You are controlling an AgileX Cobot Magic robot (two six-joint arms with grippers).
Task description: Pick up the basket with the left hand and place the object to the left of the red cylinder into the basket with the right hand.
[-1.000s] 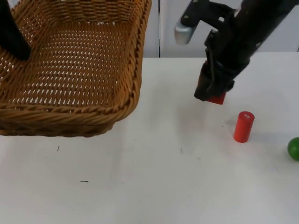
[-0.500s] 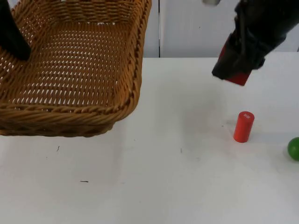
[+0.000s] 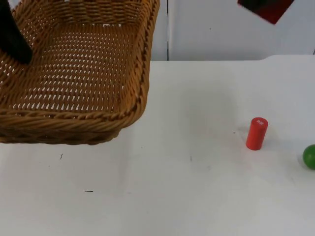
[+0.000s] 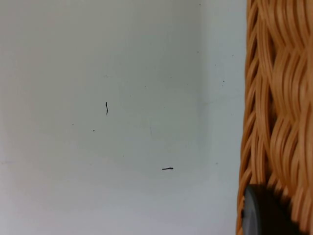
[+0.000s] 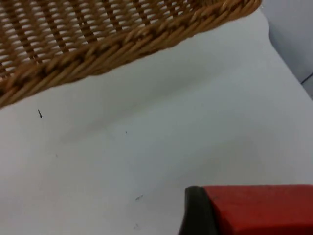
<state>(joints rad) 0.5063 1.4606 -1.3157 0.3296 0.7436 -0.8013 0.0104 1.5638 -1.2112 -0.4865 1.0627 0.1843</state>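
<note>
Above the white bench (image 3: 197, 196) before the grey partition wall (image 3: 216, 29), left gripper (image 4: 259, 215) clamped the woven wicker basket (image 3: 74, 73) and right gripper (image 5: 195, 210) clamped a red block (image 5: 259, 208).

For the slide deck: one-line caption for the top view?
Wicker basket held aloft at left; red block lifted high at right; red cylinder and green ball remain on table.

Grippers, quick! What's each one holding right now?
Left gripper: shut on the basket, held up off the table.
Right gripper: shut on the red block, lifted high above the table.
</note>
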